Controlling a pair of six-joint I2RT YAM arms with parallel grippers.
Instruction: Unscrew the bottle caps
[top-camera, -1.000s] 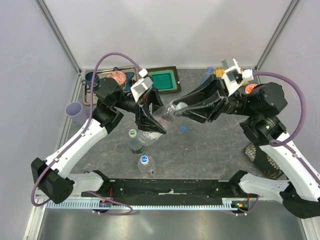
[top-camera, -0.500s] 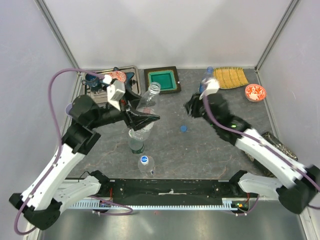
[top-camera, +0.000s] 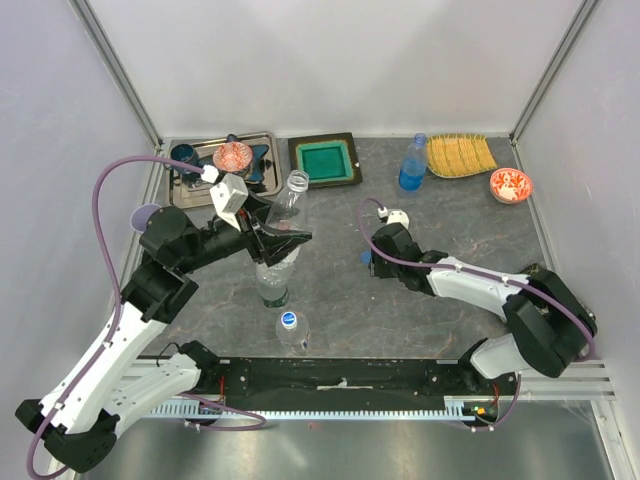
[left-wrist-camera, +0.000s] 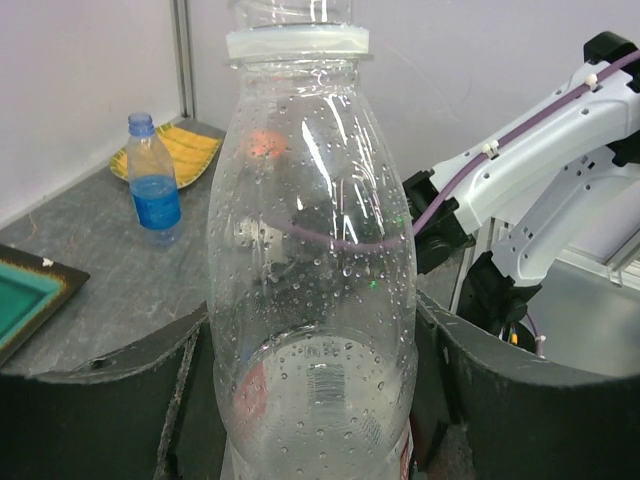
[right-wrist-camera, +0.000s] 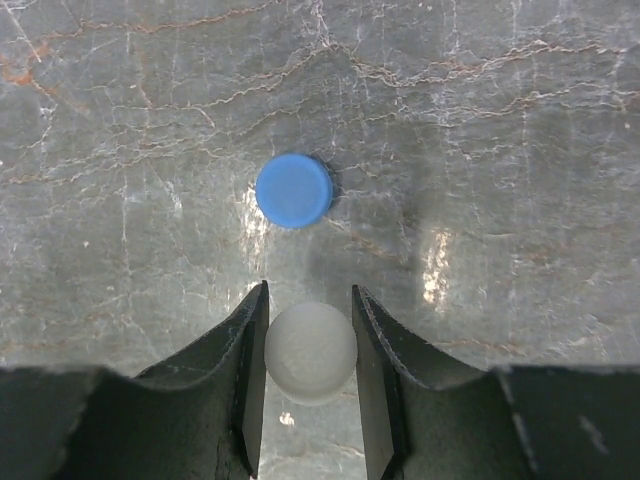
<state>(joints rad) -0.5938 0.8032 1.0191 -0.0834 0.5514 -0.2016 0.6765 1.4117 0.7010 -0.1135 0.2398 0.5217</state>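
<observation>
While the pale cap (right-wrist-camera: 310, 352) sits pinched in the right claw (right-wrist-camera: 309, 297) over the tabletop (right-wrist-camera: 500, 150), the blue cap (right-wrist-camera: 294, 190) lies loose at its 10 o'clock. The left claw (top-camera: 275, 232) grips the open bottle (top-camera: 288, 200) at mid-body. At that claw's 6 o'clock stand the green-label bottle (top-camera: 270, 287) and a fourth bottle (top-camera: 291, 332), both capped. The blue bottle (top-camera: 412, 165) stands at the tabletop's 1 o'clock.

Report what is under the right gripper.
A pale grey-white cap clamped in the right gripper, over the table; blue cap lies just to its left. Table directly beneath the cap is hidden.
</observation>
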